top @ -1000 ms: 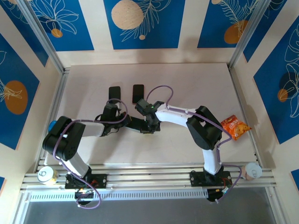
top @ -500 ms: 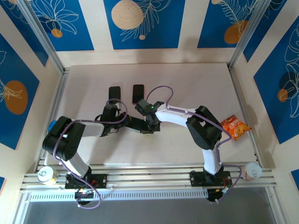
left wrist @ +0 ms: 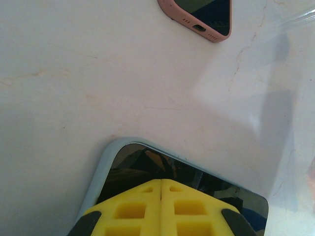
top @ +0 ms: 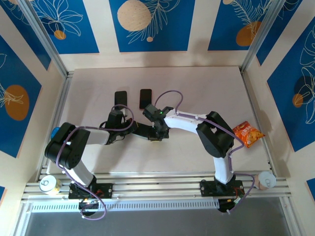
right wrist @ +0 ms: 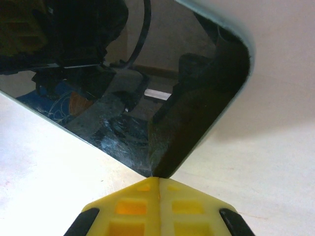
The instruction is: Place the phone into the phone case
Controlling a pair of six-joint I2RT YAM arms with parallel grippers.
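Hazard assessment, left wrist view: the left gripper (left wrist: 161, 192), its yellow fingertips pressed together on nothing, sits over the glossy black phone with a pale blue-grey rim (left wrist: 147, 164), just inside its far edge. Contact cannot be confirmed. The phone lies flat on the cream table (left wrist: 74, 73). In my judgement, a closed tip pushing on slick glass may skate off, or spin the phone instead of sliding it. The pink soft-rimmed phone case (left wrist: 179, 17) lies at 1 o'clock of the fingertips, well apart. A dark glossy face fills it. Whether that is lining or a handset cannot be told, and if it is occupied, seating will fail.

Right wrist view: the right gripper (right wrist: 160, 189), likewise closed and empty, touches the phone's near corner. The phone runs off toward 10 to 11 o'clock. A corner push would likely pivot it, and opposed pushes could tip it up.

Top view: both arms meet mid-table. The left dark slab (top: 120, 97) and right dark slab (top: 145, 97) lie at 11 and 12 o'clock of that meeting point. Which is the case cannot be told. The purple cable (top: 170, 93) loops close and could snag. The silver can (top: 49, 183) sits at 8 o'clock and the paper cup (top: 267, 180) at 4 o'clock, contents indiscernible.
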